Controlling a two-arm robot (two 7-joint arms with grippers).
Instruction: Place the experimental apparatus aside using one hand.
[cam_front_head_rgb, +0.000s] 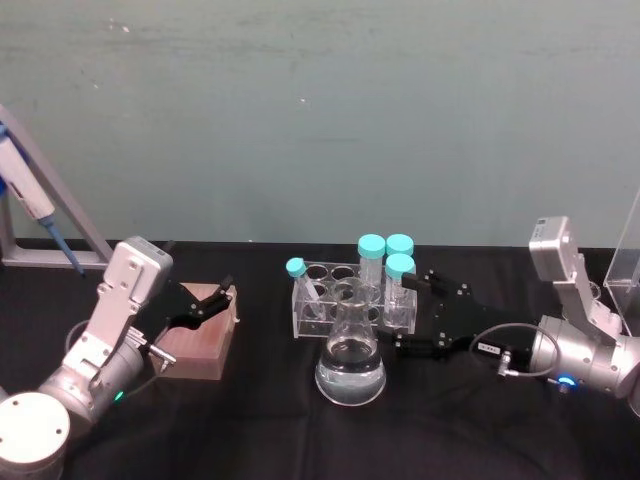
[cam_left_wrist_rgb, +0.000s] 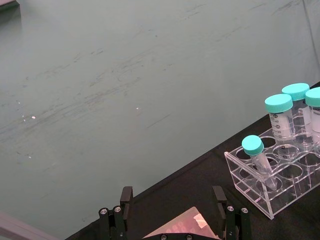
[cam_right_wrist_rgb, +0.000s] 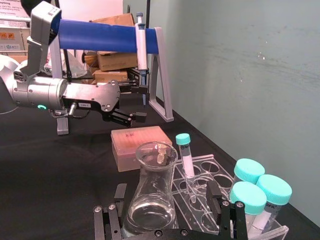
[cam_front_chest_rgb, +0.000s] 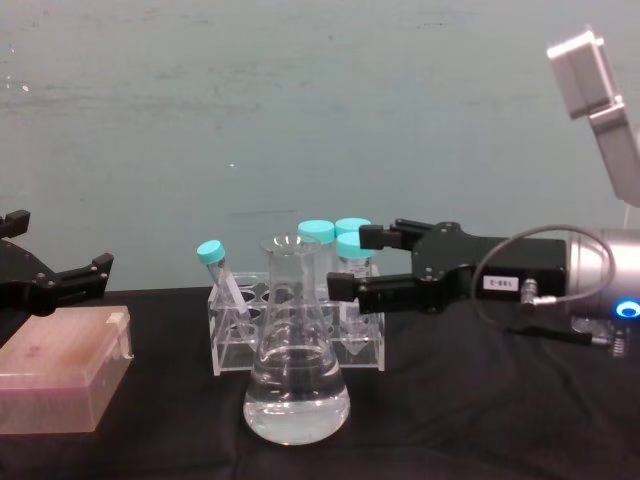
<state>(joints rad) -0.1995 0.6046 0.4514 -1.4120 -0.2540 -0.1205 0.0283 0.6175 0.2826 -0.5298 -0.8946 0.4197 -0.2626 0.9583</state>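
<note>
conical flask (cam_front_head_rgb: 350, 368), just beside right gripper (cam_front_head_rgb: 402, 314)

Clear conical flask (cam_front_head_rgb: 351, 365) upright mid-table, clear liquid inside. Clear rack (cam_front_head_rgb: 312, 318) just behind, holding four teal-capped tubes (cam_front_head_rgb: 371, 258).

You've got a black-covered table (cam_front_head_rgb: 250, 440). Near its middle: conical flask (cam_front_head_rgb: 351, 372) with clear liquid, and a clear tube rack (cam_front_head_rgb: 322, 303) just behind it, toward the far edge. Pink box (cam_front_head_rgb: 205, 348) toward the left edge. Grey pipette stand (cam_front_head_rgb: 68, 202) at the far left corner, clear acrylic stand (cam_front_head_rgb: 628, 262) at the right edge.
</note>
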